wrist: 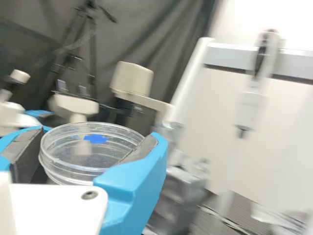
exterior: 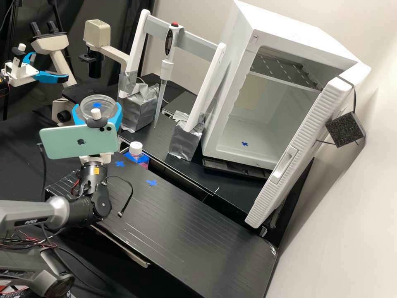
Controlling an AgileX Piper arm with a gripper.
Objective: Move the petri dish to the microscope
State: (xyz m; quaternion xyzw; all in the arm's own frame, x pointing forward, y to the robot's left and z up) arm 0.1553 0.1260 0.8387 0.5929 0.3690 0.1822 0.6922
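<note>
Petri dish (exterior: 97,106): held aloft before the microscope (exterior: 61,62), near one end of the worktop (exterior: 186,223)
Pincer (exterior: 97,112): clamped on the dish, its rim gripped between two blue fingers (wrist: 139,178)

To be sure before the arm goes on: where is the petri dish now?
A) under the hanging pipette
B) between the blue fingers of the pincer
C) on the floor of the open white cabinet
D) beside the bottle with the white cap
B: the petri dish sits between the two blue fingers of the pincer.
</note>
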